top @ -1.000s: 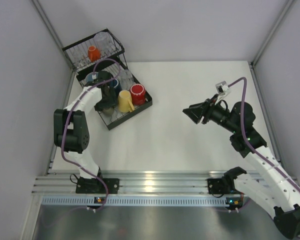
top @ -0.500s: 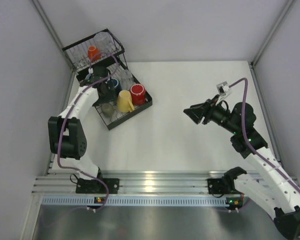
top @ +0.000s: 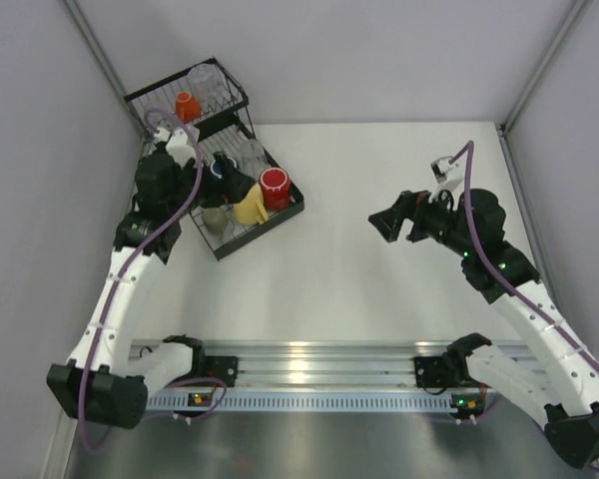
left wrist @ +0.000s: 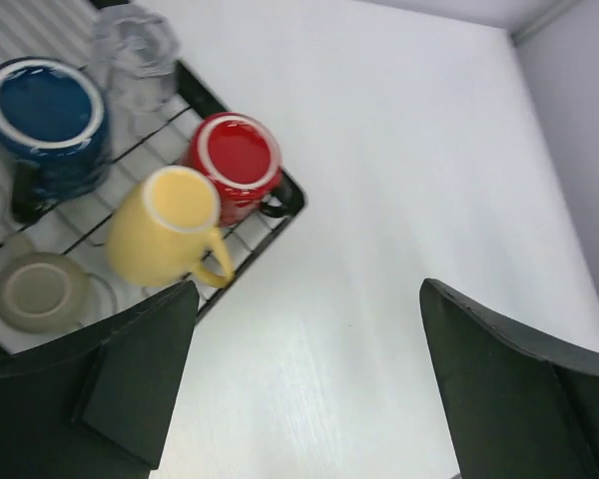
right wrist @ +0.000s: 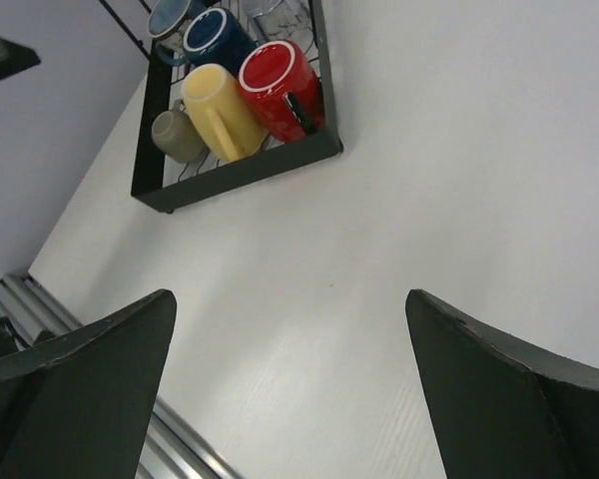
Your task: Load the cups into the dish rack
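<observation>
The black wire dish rack [top: 265, 230] stands at the table's far left. Its low tray holds a red mug [top: 276, 187], a yellow mug [top: 250, 209] and an olive-grey cup [top: 215, 221]. An orange-red mug [top: 186, 105] and a clear tumbler [top: 205, 78] sit in its taller basket. My left gripper [top: 238, 186] hangs open and empty over the tray. In its wrist view, a blue mug [left wrist: 45, 110], a clear tumbler [left wrist: 135, 45], the red mug [left wrist: 235, 160], the yellow mug [left wrist: 170, 230] and the olive-grey cup [left wrist: 40, 289] all rest mouth down. My right gripper [top: 394, 222] is open and empty over bare table, right of centre.
White walls close in the table on the left, back and right. An aluminium rail [top: 309, 359] with both arm bases runs along the near edge. In the right wrist view the rack [right wrist: 250, 165] lies far ahead, with white tabletop between it and the open gripper [right wrist: 290, 389].
My left gripper has lifted off the tray, drawn back and opened wider, its elbow swinging down and left. My right gripper has opened wider and shifted slightly.
</observation>
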Controlling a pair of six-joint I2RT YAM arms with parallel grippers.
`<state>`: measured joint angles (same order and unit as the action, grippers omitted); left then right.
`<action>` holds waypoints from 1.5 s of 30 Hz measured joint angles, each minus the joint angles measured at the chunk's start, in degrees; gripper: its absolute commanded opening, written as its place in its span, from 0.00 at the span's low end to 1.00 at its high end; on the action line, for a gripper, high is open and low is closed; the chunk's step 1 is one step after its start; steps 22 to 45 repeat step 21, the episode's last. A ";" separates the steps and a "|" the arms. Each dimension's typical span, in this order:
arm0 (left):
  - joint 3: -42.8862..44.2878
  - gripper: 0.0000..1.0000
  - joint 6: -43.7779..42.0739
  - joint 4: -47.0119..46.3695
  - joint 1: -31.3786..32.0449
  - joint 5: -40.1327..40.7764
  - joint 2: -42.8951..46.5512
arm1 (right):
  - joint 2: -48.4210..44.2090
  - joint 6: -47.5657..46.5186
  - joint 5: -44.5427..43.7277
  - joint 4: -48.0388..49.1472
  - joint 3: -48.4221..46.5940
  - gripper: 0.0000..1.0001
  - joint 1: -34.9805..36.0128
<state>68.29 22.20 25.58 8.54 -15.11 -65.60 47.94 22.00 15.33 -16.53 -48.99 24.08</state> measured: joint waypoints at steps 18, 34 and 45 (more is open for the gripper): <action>-25.35 0.98 3.89 -14.45 1.01 -19.96 19.71 | -2.80 2.08 -8.39 -5.84 -1.25 0.99 -0.02; -25.35 0.98 3.93 -15.34 1.01 -21.05 19.71 | -3.50 2.40 -8.41 -5.27 -0.44 1.00 -0.02; -25.35 0.98 3.93 -15.34 1.01 -21.05 19.71 | -3.50 2.40 -8.41 -5.27 -0.44 1.00 -0.02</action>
